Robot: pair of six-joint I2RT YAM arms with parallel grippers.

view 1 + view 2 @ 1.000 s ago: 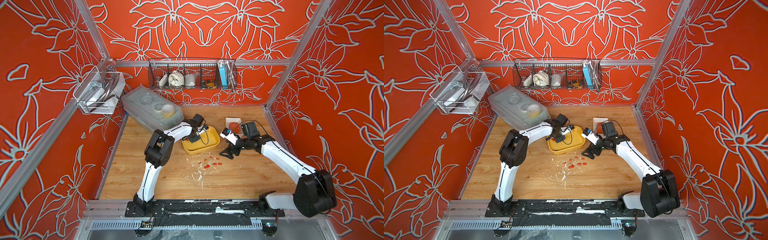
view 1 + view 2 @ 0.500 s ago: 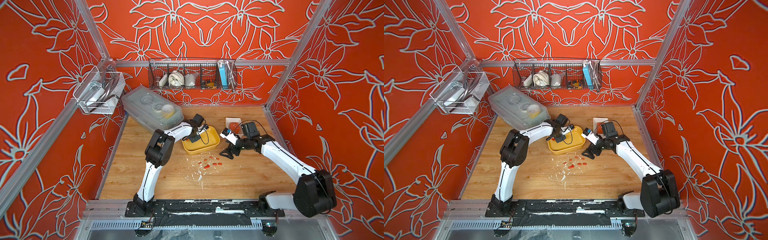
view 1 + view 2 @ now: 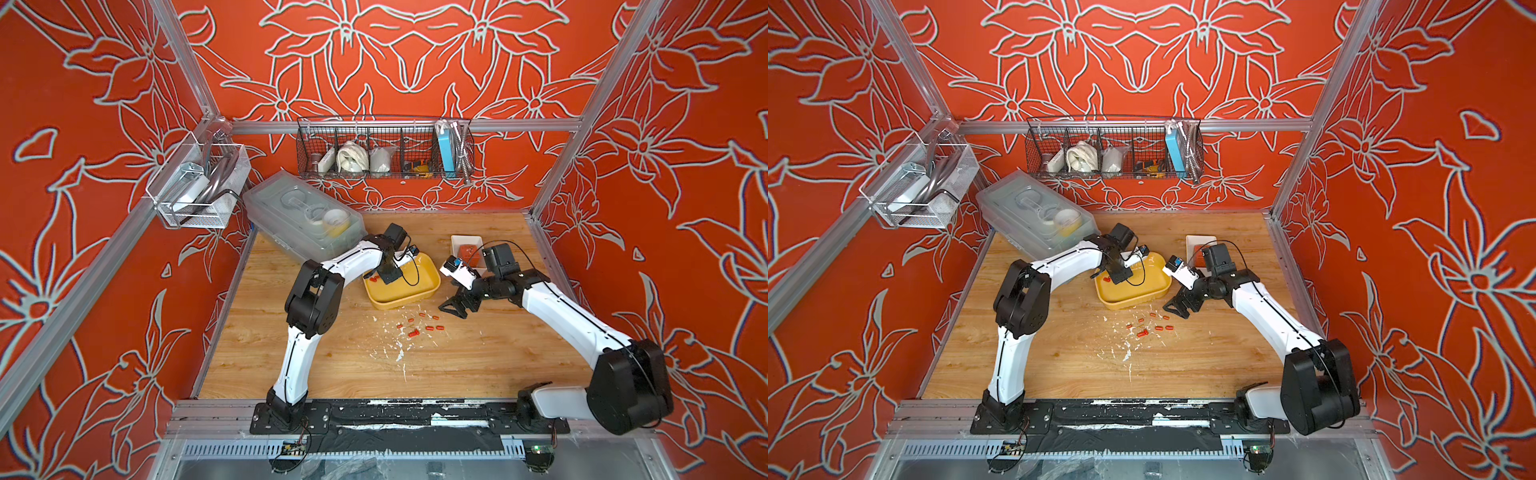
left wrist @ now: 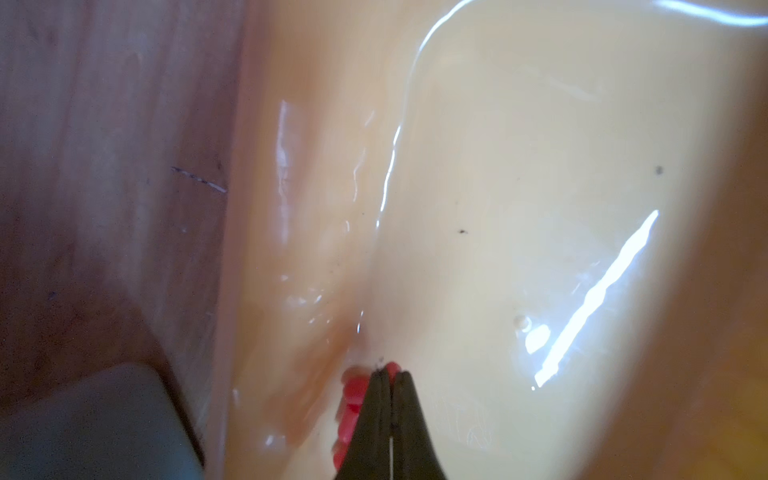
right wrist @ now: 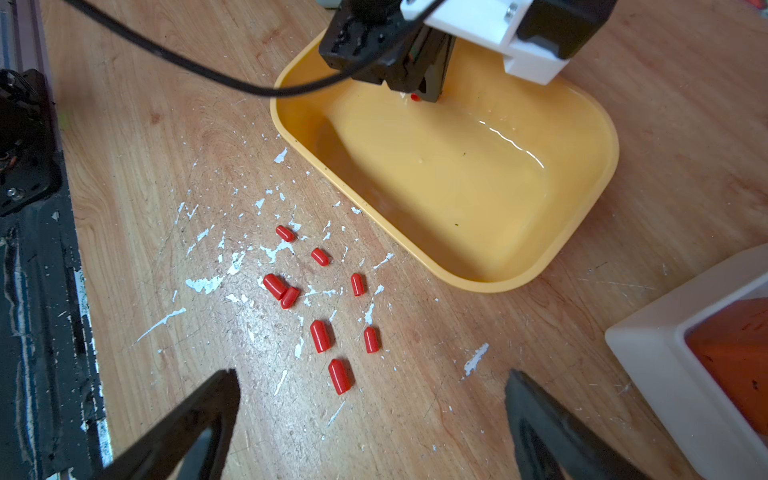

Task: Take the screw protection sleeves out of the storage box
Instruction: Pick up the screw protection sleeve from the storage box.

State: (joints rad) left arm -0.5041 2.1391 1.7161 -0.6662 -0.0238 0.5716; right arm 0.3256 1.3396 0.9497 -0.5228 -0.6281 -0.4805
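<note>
Eight screw protection sleeves are lying loose on the wooden table. In both top views we are seeing them scattered just below the storage box, slightly right of the frame's centre. The yellow box is sitting at mid-frame with most of its floor bare. A few more screw protection sleeves are bunching together inside it, against the wall at its upper left corner as a top view shows it.

The left gripper is reaching down into that corner with its jaws pressed together. A speck of red is showing right at the tips, but we cannot tell whether anything is being pinched there. The right gripper is hanging low over the table beside the box's lower right corner, up and to the right of the scattered pieces. Its jaws are spread wide and holding nothing.

Above it in the frame, a small white bin is holding an orange block, partly behind the right arm's wrist.
</note>
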